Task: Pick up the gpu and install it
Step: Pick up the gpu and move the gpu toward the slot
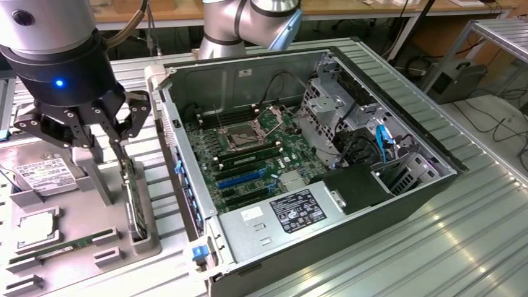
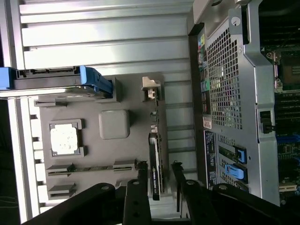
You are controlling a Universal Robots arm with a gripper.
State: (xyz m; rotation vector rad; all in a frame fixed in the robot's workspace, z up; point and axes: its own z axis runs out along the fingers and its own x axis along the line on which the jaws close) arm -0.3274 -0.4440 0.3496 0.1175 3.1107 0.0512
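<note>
End effector point(image 2: 158, 168) hangs part-open, its fingers point(image 2: 139, 187) either side of the gpu point(image 1: 130, 201) with a gap on each side, gripping nothing. That card stands on edge in a tray point(image 1: 91, 272) slot, at nine o'clock from the case point(image 1: 247, 74) in the exterior view. Closing off-centre could, I'd say, tilt the thin card, jam it in its slot or let it slip. On the tray I count one gpu, one hard drive point(image 1: 46, 173), one processor point(image 1: 33, 226) and one memory stick point(image 1: 66, 243). One open case sits alongside.
</note>
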